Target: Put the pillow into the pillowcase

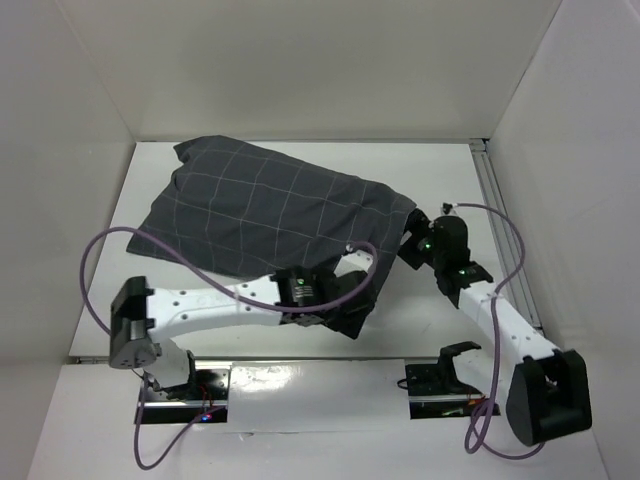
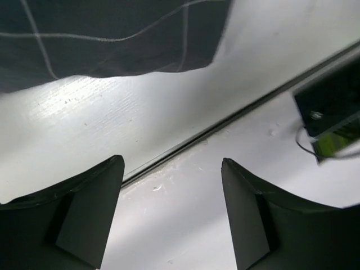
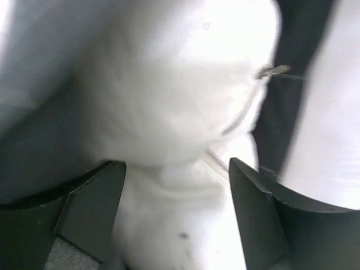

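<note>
Your left claw [image 2: 171,162] stands wide with nothing between its fingers. Its wrist view shows bare table [image 2: 112,118] ahead, with the pillowcase [image 1: 260,210] in the upper left of that frame and a black arm mount with a cable at the right edge, apart from the fingers. Seen from overhead, the pillowcase fills the middle and upper left, plumped. Its long axis runs from upper left down to lower right, and your left arm lies along its lower edge. At its right end sits your right claw [image 3: 177,164], also spread wide, with the white pillow [image 3: 180,101] bulging ahead and down between the fingers. The blur hides whether they touch it. So the pillow's exposed end lies dead ahead of the right claw, the nearer one. I judge any last push should run along that axis, toward the upper left.
</note>
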